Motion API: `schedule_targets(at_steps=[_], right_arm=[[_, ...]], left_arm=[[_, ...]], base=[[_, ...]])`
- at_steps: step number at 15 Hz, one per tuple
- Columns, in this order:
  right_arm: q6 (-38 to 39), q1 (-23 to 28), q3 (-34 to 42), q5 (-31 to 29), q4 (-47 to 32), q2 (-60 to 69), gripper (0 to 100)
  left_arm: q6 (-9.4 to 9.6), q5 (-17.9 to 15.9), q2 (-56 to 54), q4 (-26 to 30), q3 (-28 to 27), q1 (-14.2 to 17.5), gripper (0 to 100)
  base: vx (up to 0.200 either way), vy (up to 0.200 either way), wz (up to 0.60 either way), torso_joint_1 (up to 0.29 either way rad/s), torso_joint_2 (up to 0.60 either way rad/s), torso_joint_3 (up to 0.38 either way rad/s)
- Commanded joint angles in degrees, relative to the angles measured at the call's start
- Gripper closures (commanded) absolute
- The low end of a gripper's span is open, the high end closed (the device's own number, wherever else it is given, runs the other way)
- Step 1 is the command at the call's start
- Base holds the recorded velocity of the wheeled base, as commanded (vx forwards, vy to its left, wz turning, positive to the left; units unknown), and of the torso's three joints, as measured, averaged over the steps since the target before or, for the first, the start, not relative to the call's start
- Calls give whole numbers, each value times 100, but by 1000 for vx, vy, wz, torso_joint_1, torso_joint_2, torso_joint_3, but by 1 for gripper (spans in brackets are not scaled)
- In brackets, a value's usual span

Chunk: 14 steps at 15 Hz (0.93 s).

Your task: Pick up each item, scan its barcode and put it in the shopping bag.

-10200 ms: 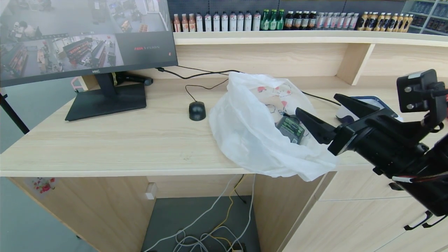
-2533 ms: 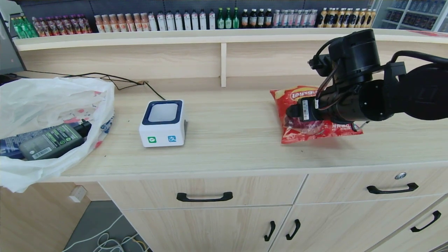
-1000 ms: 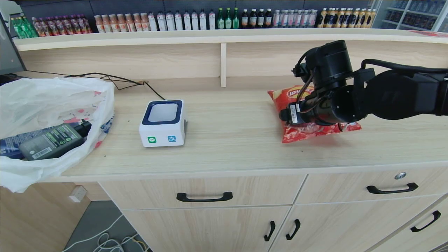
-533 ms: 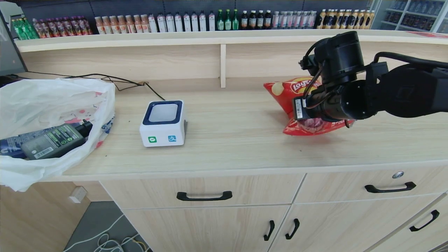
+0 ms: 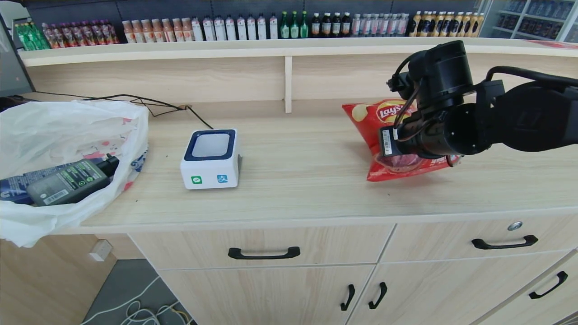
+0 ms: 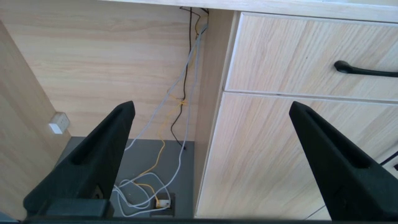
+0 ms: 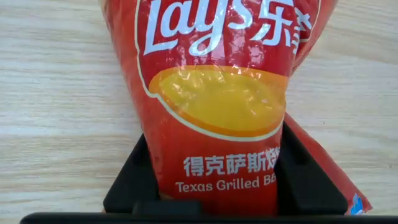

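Checkout counter from the robot's head camera. The right gripper is clenched across the lower half of a red bag of potato chips, one dark finger on each side of it. A second ago the bag lay flat on the wood. Now its far end is raised and it tilts, its near edge low and seemingly still brushing the counter. This suggests the pick-up is secured and the carry to the scanner comes next. The white cube barcode scanner stands well apart to the robot's left, and beyond it lies the white shopping bag, which already holds a dark bottle. The left gripper hangs released, fingers spread, in front of the drawer fronts. The chip bag carries a white brand logo, a yellow disc, and a flavour line in Chinese characters and English. The scanner front shows a green and a blue icon, and the bottle's label bears a barcode.
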<state>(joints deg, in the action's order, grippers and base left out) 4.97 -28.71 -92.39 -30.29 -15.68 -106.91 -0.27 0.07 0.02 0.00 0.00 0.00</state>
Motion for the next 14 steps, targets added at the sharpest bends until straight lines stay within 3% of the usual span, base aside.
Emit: schedule_targets(at_steps=[1,6,10,14], right_arm=[[-5,-12,55,-3,12,162,100],[-58,-284,564,32,47,865,100],[-58,-548,1083,32,531,1454,100],[-172,-697,1997,32,768,2517,100]], left_arm=[[0,1,-2,0,0,-9,0],[-8,1,-2,0,0,0,0],[-8,1,-2,0,0,0,0],[0,1,-2,0,0,0,0]], base=[[0,0,0,0,0,0],[0,0,0,0,0,0],[0,0,0,0,0,0],[0,0,0,0,0,0]])
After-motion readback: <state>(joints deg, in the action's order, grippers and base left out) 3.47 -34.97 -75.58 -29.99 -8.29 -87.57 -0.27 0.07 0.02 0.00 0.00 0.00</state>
